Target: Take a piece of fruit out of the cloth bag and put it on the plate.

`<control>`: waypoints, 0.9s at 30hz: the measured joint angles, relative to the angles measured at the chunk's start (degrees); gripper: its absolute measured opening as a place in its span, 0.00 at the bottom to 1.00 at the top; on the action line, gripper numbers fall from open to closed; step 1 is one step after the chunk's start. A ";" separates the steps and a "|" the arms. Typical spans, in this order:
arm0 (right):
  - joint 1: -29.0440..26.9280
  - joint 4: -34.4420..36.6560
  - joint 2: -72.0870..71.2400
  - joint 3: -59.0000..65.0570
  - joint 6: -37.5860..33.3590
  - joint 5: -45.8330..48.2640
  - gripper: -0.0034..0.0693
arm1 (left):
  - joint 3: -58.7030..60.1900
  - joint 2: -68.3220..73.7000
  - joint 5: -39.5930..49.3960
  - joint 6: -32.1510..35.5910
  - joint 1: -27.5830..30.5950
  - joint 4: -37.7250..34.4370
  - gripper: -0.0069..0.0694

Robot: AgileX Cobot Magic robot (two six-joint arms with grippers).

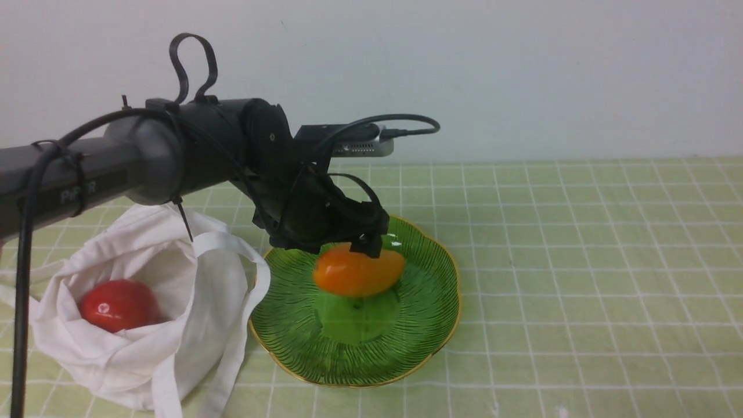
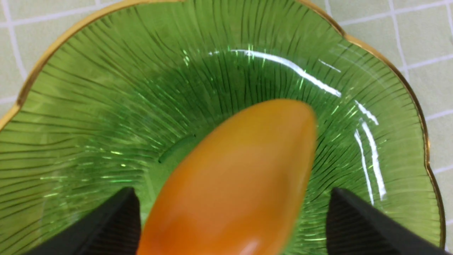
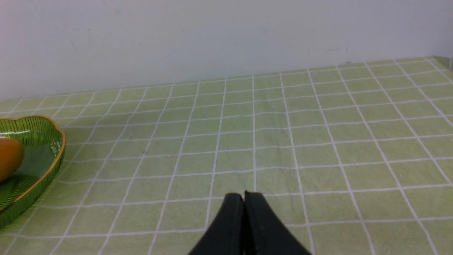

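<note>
The orange oblong fruit (image 1: 359, 271) lies on the green glass plate (image 1: 432, 325), right under my left gripper (image 1: 361, 247). In the left wrist view the fruit (image 2: 233, 177) looks blurred between the two black fingers (image 2: 116, 223), with a gap on each side, so my left gripper (image 2: 231, 189) is open. The plate (image 2: 88, 106) fills that view. The white cloth bag (image 1: 145, 337) lies left of the plate, mouth open. My right gripper (image 3: 244, 194) is shut and empty above bare cloth, right of the plate (image 3: 39, 141).
A rounder red fruit (image 1: 119, 305) sits inside the bag. The bag's strap (image 1: 232, 348) drapes by the plate's left rim. A green checked tablecloth (image 1: 580, 261) covers the table; a white wall stands behind.
</note>
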 joint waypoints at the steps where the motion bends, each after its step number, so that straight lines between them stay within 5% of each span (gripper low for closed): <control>1: 0.00 0.00 0.00 0.00 0.00 0.00 0.03 | -0.20 0.00 0.05 0.05 0.00 0.00 0.98; 12: 0.00 0.00 0.00 0.00 0.00 0.00 0.03 | -10.78 -0.51 14.17 0.04 0.00 3.38 0.95; 16: 0.00 0.00 0.00 0.00 0.00 0.00 0.03 | -19.48 -1.70 26.05 0.79 0.00 8.09 0.75; 22: 0.00 0.00 0.00 0.00 0.00 0.02 0.03 | -26.79 -5.75 32.21 1.87 0.05 13.25 0.25; 27: 0.00 0.00 0.00 0.00 0.00 0.02 0.03 | -22.76 -13.27 32.41 2.60 0.00 13.32 0.09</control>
